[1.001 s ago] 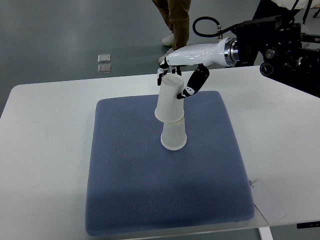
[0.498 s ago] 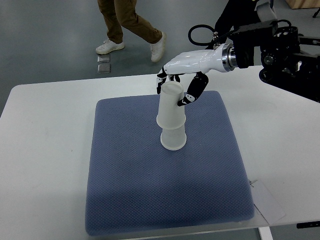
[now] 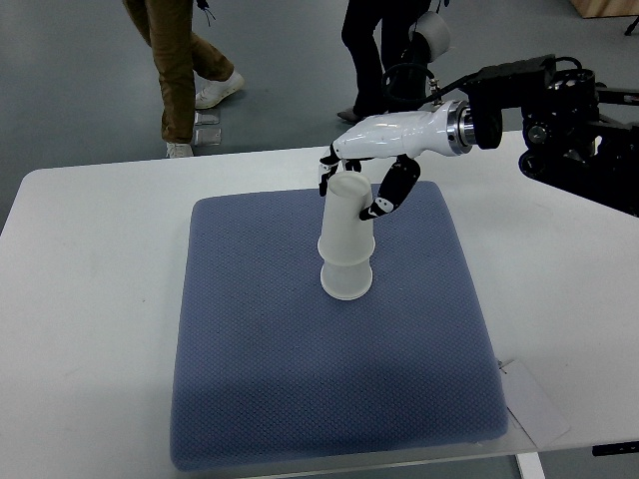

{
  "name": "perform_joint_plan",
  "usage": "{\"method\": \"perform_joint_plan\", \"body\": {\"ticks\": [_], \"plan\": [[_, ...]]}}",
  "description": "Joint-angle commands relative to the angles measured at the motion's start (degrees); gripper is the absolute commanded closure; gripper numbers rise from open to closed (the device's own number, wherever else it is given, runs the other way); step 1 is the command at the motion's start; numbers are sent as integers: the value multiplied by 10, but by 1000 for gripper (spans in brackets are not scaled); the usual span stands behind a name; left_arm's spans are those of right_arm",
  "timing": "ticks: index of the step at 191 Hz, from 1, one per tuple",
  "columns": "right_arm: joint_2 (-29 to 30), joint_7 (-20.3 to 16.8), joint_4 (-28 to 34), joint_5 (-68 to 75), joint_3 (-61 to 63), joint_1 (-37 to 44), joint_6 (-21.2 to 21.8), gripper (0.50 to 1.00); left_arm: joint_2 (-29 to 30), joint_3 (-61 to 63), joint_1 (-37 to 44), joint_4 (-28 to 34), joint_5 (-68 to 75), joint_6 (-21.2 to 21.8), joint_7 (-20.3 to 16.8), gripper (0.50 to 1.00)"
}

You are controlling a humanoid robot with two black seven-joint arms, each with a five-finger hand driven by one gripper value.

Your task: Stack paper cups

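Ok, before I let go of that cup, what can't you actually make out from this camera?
- How far the upper cup sits down over the lower cup: the top view shows only the outer walls.
- The fingers of the right hand behind the upper cup: the cup hides their tips.
- Left hand: not in the picture.
- People past the table: cut off by the top edge.
- The paper slip at the mat corner: print too small.

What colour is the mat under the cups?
Blue-grey with a fine dotted weave, seen in the top view: mat.
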Motion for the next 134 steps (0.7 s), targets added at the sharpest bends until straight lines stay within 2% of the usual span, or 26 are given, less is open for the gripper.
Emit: {"method": "perform_joint_plan", "body": {"ticks": [1, 7, 24, 101, 134], "plan": [[0, 1, 0, 2, 1, -5, 0, 622, 0, 0, 1, 0, 0, 0, 0, 500], [-1, 1, 0, 2, 1, -6, 0, 601, 0, 0, 1, 0, 0, 0, 0, 500], [-2, 1, 0, 3, 1, -7, 2, 587, 0, 0, 0, 0, 0, 0, 0, 500], [-18, 2, 0, 7, 10, -3, 4, 587, 0, 0, 0, 0, 0, 0, 0, 500], [-29, -5, -12, 60, 75, -13, 9, 589, 0, 0, 0, 0, 0, 0, 0, 500]]}}
